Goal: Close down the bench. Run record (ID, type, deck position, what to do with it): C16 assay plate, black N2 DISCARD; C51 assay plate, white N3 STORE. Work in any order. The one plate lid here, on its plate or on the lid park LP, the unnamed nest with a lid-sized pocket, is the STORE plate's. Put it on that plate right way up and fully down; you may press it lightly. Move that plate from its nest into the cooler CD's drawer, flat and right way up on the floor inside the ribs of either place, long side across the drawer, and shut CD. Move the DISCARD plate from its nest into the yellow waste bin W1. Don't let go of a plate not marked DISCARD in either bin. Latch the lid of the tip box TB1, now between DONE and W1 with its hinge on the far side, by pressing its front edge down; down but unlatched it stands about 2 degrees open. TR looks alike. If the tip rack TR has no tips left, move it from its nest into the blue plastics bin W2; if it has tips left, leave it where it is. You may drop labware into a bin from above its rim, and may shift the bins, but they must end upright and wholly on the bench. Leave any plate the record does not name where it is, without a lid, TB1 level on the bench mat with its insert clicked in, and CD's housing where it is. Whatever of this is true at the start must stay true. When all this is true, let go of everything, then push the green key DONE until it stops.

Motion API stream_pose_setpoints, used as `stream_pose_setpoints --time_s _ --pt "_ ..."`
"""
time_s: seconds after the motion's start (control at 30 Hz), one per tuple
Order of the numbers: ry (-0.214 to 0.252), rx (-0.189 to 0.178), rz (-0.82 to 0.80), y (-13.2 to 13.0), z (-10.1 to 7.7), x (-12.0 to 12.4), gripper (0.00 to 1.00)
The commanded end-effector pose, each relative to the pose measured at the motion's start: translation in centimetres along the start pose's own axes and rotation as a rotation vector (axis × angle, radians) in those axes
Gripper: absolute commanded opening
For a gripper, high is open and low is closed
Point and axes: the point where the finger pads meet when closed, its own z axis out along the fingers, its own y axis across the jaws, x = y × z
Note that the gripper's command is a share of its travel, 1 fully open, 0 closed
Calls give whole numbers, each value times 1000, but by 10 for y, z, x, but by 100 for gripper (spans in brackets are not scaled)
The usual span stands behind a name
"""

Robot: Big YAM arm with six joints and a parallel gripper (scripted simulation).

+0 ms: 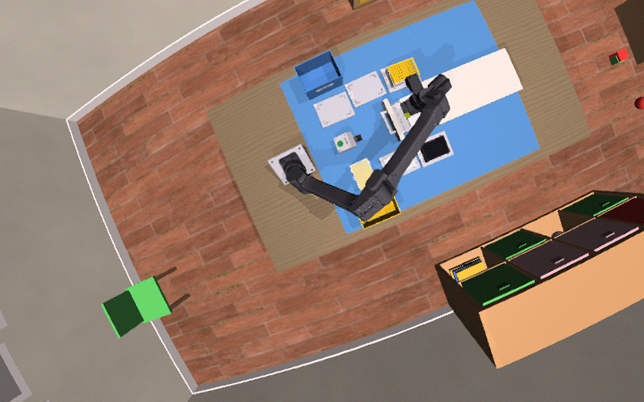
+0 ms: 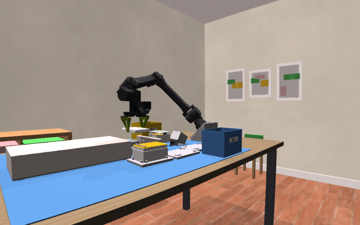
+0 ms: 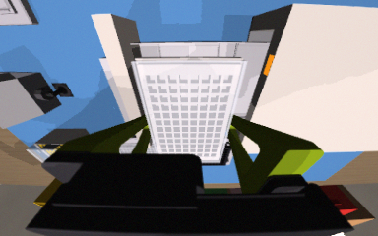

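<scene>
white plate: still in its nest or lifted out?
Lifted: the gripper is shut on the white plate, carrying it level above the bench.

A lab bench in a room: tip rack (image 2: 150, 151), blue bin (image 2: 221, 141) (wall charts).

Bench mat (image 2: 79, 185): smooth matt blue. Table (image 2: 238, 156): light wood grain. Floor (image 2: 305, 201): reddish wood planks. Arm (image 2: 169, 93): matt black.
</scene>
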Motion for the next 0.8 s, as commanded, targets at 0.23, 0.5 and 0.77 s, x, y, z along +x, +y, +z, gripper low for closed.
stream_pose_setpoints --time_s 0.23,0.5,0.77 --pt "0 -1 -6 -2 19 -1 0" --pt "0 -1 -6 -2 29 -1 0" --pt "0 3 -11 -2 37 -4 0"
